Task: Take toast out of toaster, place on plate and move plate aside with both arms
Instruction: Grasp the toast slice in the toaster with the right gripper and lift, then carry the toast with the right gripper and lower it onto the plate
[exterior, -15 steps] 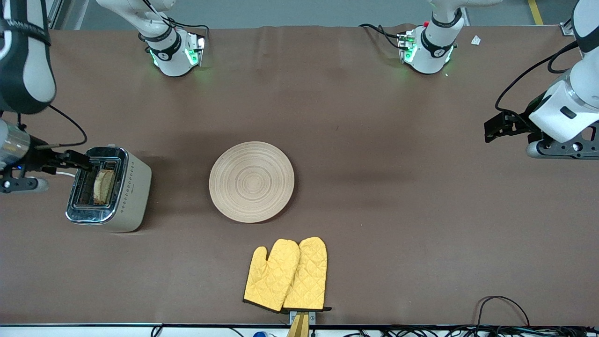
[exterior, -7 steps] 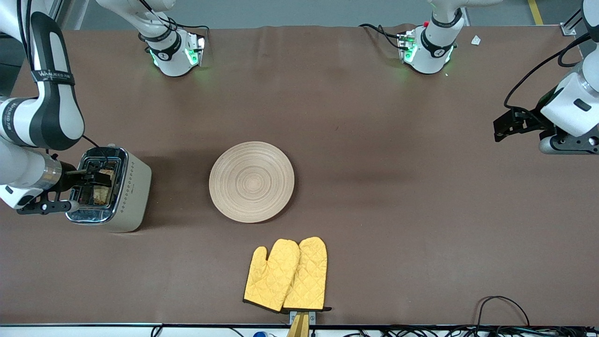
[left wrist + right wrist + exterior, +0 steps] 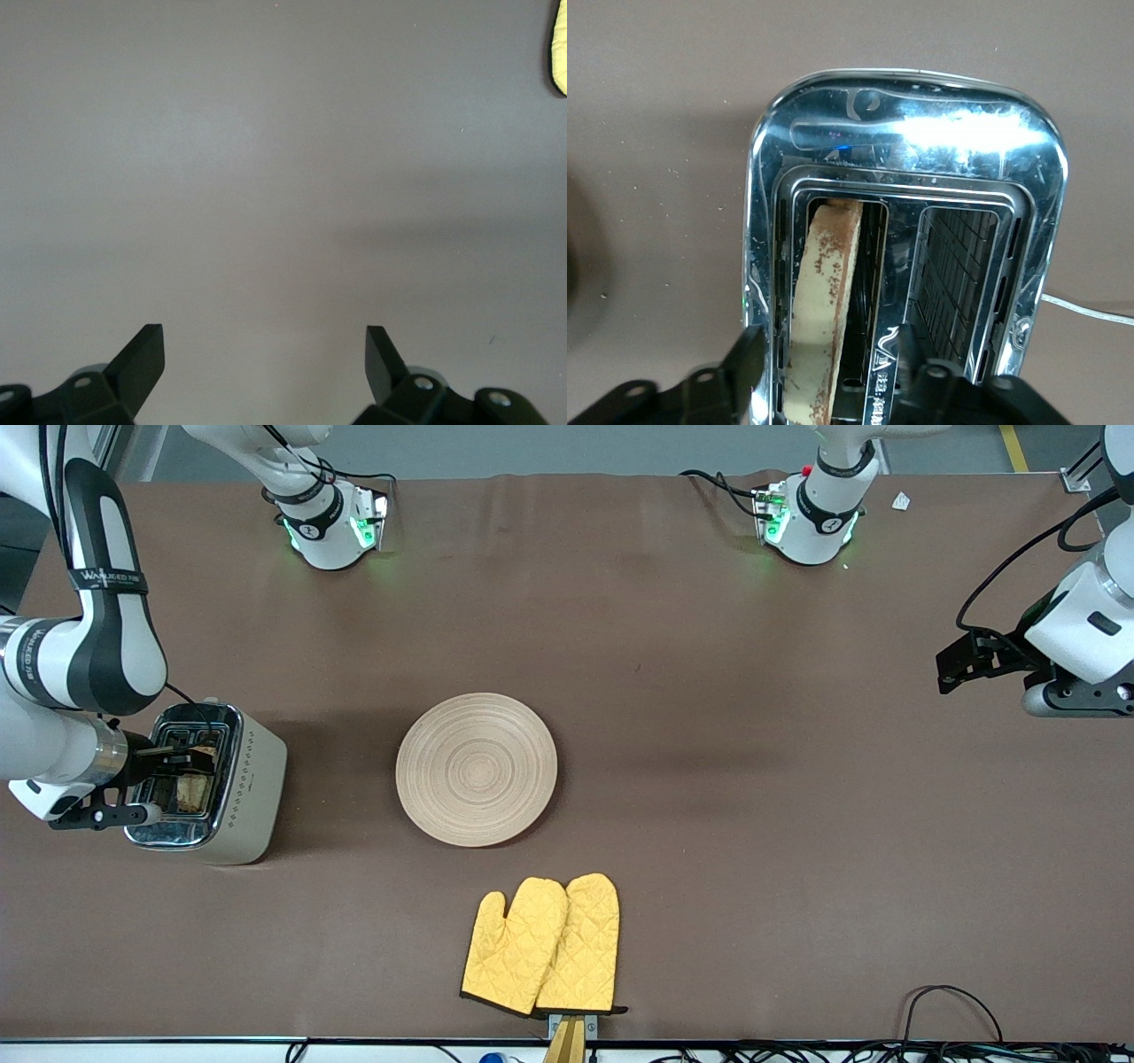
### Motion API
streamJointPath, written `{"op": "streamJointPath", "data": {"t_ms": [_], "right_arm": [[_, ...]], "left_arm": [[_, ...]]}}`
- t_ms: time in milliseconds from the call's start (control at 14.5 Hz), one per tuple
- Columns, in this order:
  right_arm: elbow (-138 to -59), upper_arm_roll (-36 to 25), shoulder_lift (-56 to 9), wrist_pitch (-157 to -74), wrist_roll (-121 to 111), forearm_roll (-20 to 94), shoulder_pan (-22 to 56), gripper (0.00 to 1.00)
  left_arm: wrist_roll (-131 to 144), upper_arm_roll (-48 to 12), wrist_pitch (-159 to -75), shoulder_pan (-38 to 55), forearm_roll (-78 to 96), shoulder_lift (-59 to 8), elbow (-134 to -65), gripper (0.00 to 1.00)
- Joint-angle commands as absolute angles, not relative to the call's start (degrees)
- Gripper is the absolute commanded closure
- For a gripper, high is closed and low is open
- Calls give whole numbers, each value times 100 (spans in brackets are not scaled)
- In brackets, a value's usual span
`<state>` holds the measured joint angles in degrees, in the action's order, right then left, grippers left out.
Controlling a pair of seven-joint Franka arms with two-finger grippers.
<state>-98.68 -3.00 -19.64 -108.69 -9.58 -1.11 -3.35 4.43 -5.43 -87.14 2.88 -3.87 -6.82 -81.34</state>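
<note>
The toast stands on edge in one slot of the chrome toaster at the right arm's end of the table. My right gripper is over the toaster top, closing. In the right wrist view its gripper has one finger on each side of the toast, over the toaster. The round wooden plate lies mid-table with nothing on it. My left gripper waits open above bare table at the left arm's end and holds nothing.
A pair of yellow oven mitts lies nearer to the front camera than the plate; a corner of them shows in the left wrist view. Cables run along the table's front edge. A thin white cord leaves the toaster.
My right gripper has moved from the toaster's edge to over its slots and come down astride the toast. My left arm has drifted slightly toward its end of the table.
</note>
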Motion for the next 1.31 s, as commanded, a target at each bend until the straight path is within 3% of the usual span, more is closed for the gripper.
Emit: {"op": "streamJointPath", "data": {"t_ms": [0, 275, 825, 1101, 1238], "right_arm": [[-9967, -264, -1907, -10855, -958, -158, -369, 100], [-9731, -264, -1881, -10706, -958, -167, -325, 100], [-7867, -237, -1802, -9194, -985, -149, -116, 100], [-7997, -237, -1915, -9482, -677, 278, 351, 100], [-8794, -237, -1977, -10208, -668, 868, 526, 100]], "left_arm": [[413, -571, -8631, 272, -492, -642, -8077, 0], [387, -571, -8640, 273, -492, -642, -8077, 0], [378, -571, -8631, 290, -492, -642, -8077, 0], [378, -571, -8640, 290, -492, -633, -8077, 0], [378, -571, -8640, 290, -492, -633, -8077, 0]]}}
